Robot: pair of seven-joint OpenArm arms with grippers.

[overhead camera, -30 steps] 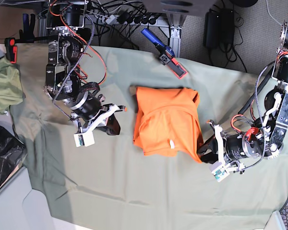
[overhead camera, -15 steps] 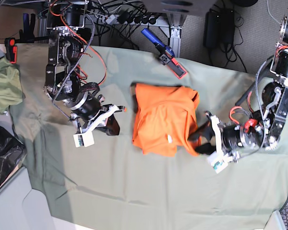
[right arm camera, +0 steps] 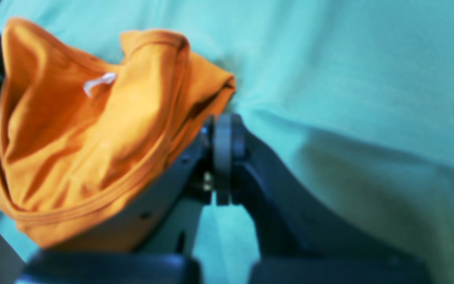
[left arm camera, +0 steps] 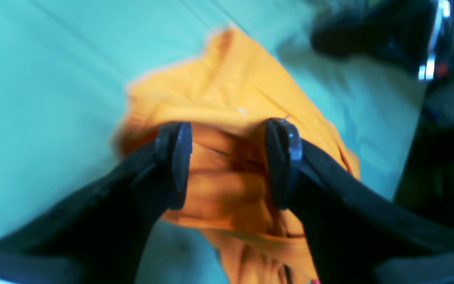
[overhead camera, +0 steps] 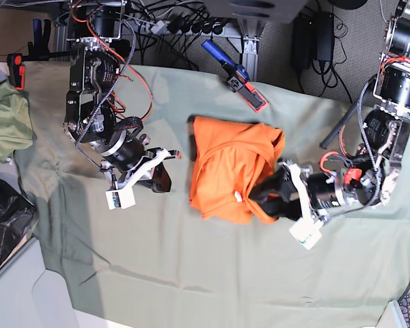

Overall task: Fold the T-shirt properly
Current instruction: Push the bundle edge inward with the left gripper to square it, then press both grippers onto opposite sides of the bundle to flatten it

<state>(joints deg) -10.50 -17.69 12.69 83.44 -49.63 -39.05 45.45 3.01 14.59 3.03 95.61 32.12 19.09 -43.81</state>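
The orange T-shirt point(overhead camera: 229, 167) lies bunched and partly folded in the middle of the sage-green table cloth point(overhead camera: 191, 273); its white tag point(right arm camera: 99, 83) shows near the lower edge. My left gripper point(overhead camera: 260, 198) is at the shirt's lower right edge. In the left wrist view it point(left arm camera: 231, 165) stands open, its pads point(left arm camera: 177, 165) wide apart with rumpled orange cloth point(left arm camera: 227, 185) between them, not pinched. My right gripper point(overhead camera: 162, 181) is held above the table cloth left of the shirt, apart from it, shut point(right arm camera: 223, 157) on nothing.
A blue and red clamp tool point(overhead camera: 236, 82) lies at the back edge behind the shirt. A green bundle of cloth point(overhead camera: 7, 119) and a black bag point(overhead camera: 3, 225) sit off the left side. Cables hang behind the table.
My left arm has moved left into the shirt's right side and its jaws have widened. The shirt's right edge is pushed inward and bunched. The right arm has not moved.
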